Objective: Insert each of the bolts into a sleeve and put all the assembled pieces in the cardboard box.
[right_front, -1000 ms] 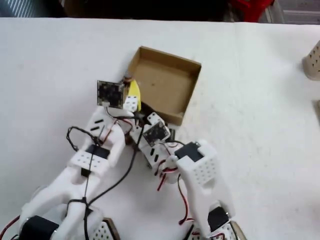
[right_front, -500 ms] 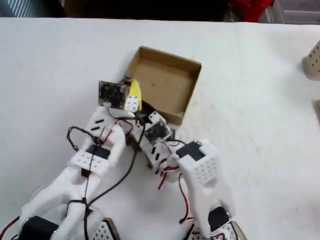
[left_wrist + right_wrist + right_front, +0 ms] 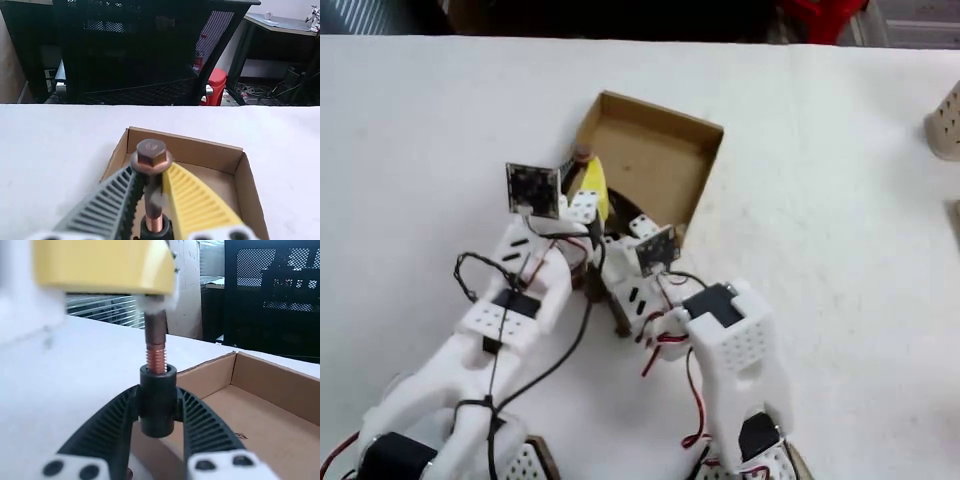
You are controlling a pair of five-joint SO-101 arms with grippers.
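The left gripper (image 3: 151, 171) clamps a copper bolt (image 3: 151, 152) in its fingers (image 3: 192, 200). Its tip sits in a black sleeve (image 3: 157, 412) that the right gripper (image 3: 157, 396) pinches, beside the cardboard box (image 3: 270, 385)

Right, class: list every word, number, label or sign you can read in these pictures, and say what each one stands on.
No text can be read anywhere in these pictures.
The bolt has faint raised marks on its head, too blurred to read.
The cardboard box has a small dark mark on its floor, too small to tell whether it is print.
The sleeve is plain black, with no marking visible.
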